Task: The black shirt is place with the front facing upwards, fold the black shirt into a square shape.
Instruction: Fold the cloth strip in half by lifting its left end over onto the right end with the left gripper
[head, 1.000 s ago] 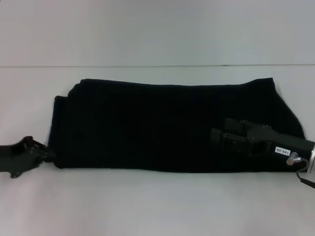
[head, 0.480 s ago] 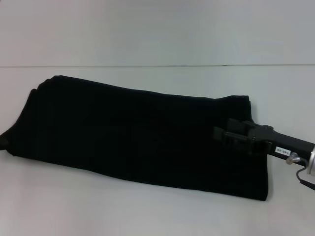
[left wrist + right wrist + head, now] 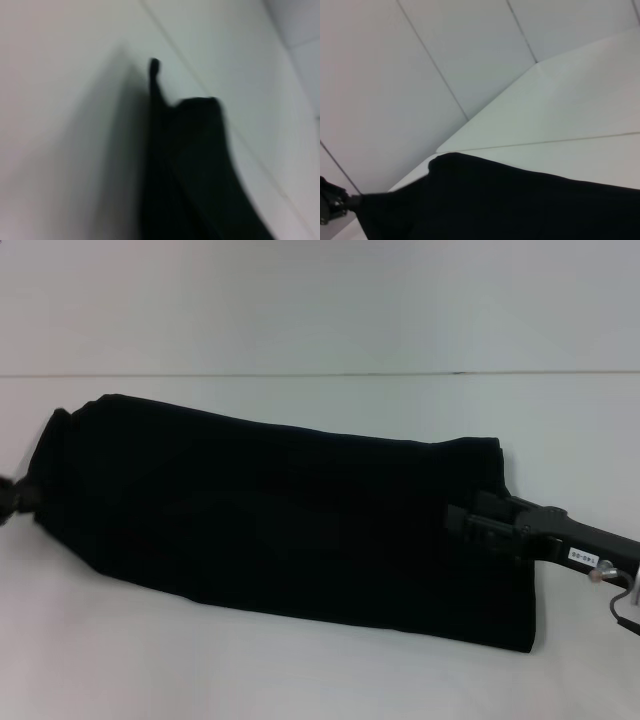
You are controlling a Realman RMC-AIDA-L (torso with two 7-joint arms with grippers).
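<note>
On white table [image 3: 300, 660], black shirt [image 3: 280, 520] stretched btwn left gripper [image 3: 12, 498], prob. right gripper [image 3: 470, 525].

The black shirt [image 3: 280, 515] is folded into a long narrow band. It stretches slanted across the white tabletop [image 3: 300, 670], with its left end raised and its right end lower.

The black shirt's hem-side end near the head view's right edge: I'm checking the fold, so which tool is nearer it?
Right. The right tool sits over that end of the black shirt; the left tool is at the opposite end.
</note>
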